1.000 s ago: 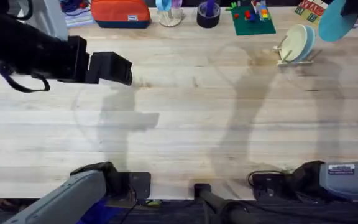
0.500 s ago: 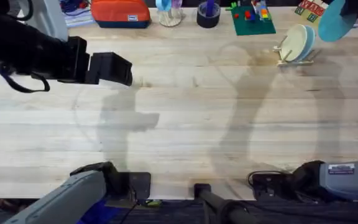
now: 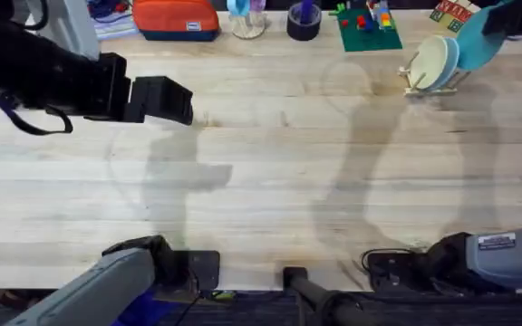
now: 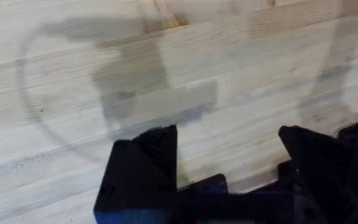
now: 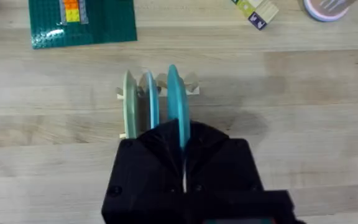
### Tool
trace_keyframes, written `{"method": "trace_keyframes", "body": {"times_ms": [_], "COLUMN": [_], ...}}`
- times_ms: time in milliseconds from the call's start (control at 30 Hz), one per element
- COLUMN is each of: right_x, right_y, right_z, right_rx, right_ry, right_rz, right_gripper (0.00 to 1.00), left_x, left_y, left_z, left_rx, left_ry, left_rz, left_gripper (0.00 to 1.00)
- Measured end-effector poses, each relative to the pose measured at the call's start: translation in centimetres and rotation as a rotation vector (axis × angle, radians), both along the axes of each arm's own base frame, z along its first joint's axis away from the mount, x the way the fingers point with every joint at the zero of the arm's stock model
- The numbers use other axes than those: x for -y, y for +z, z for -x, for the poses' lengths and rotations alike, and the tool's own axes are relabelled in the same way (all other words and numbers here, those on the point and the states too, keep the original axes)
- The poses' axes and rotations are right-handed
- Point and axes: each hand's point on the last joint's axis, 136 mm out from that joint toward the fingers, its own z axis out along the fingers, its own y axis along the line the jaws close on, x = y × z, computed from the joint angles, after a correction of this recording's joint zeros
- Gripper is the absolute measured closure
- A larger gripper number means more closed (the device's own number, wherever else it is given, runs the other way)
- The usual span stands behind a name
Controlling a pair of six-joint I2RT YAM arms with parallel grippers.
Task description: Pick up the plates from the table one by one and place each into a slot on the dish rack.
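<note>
Right end effector (image 5: 182, 171) has its black fingers pinched tight on the edge of one sky-blue plate (image 5: 174, 99), held upright on edge, so the plate sticks straight out past the fingertips and sits right over the dish rack (image 5: 157, 93). Counting from the right wrist view: three plates total, two already standing in the rack (a pale greenish one (image 5: 128, 102) and a light blue one (image 5: 150, 102)) plus the held one just beside them. Can't tell whether the held plate is actually down between the pegs, since the fingers cover its lower part and the rack is mostly hidden behind the plates. Overhead, that arm is cut off at the top right corner, so you mostly just see the plate there. Left end effector (image 4: 229, 155) is way over on the other side, hovering over bare desk (image 3: 261, 181) with its fingers spread wide and nothing in them.
</note>
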Motion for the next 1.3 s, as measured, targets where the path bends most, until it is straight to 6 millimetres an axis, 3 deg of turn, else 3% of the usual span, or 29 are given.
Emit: {"method": "trace_keyframes", "body": {"times_ms": [233, 700, 1033, 1300], "right_x": [0.1, 0.2, 0.1, -0.6], "right_y": [-1.5, -1.6, -4.2, -4.4], "right_z": [-0.4, -0.6, -0.9, -1.2], "right_rx": [-0.028, -0.026, -0.081, -0.084], "right_ry": [0.0, 0.0, 0.006, 0.021], "right_rz": [-0.011, -0.01, -0.033, -0.032], "right_gripper": [0.972, 0.971, 0.971, 0.971], "left_x": [0.0, 0.0, 0.0, 0.0], "left_y": [0.0, 0.0, 0.0, 0.0], "left_z": [0.0, 0.0, 0.0, 0.0], "left_rx": [0.0, 0.0, 0.0, 0.0], "left_ry": [0.0, 0.0, 0.0, 0.0], "left_rz": [0.0, 0.0, 0.0, 0.0], "left_gripper": [0.007, 0.007, 0.007, 0.008]}}
